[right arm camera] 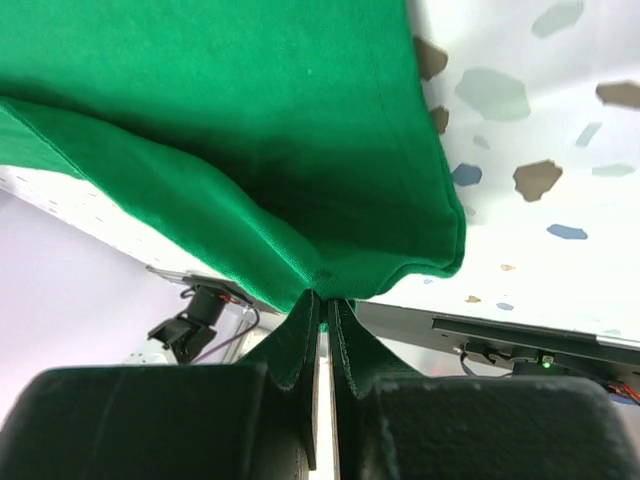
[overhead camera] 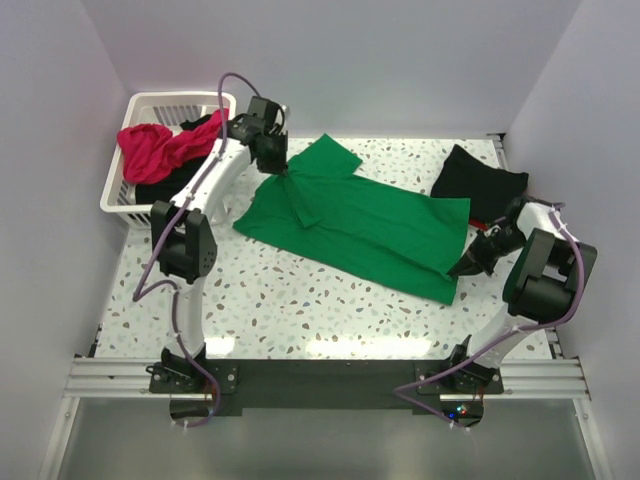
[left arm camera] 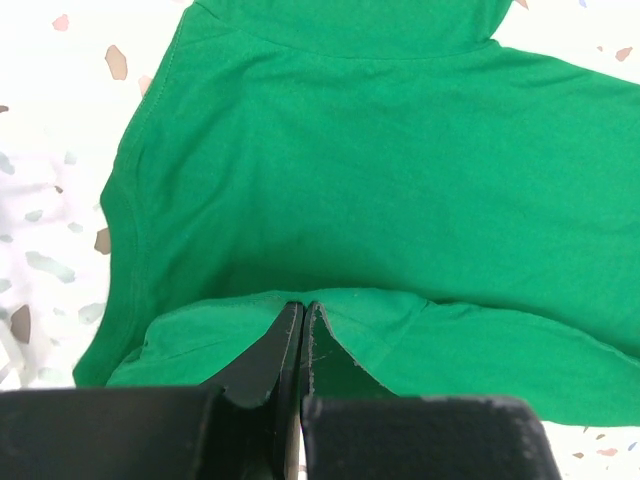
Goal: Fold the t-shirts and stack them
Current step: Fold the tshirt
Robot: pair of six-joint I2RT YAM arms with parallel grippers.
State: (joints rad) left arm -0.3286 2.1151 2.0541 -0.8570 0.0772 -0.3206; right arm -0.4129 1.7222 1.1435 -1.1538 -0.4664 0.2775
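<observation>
A bright green cloth t-shirt (overhead camera: 360, 225) lies spread diagonally across mid-frame, two opposite edges pinched up. A black cloth t-shirt (overhead camera: 478, 180) sits folded upper right, a crumpled magenta-pink shirt (overhead camera: 150, 148) upper left.

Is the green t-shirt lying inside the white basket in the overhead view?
No, the green t-shirt lies spread out on the speckled table, beside the white basket rather than in it.
</observation>
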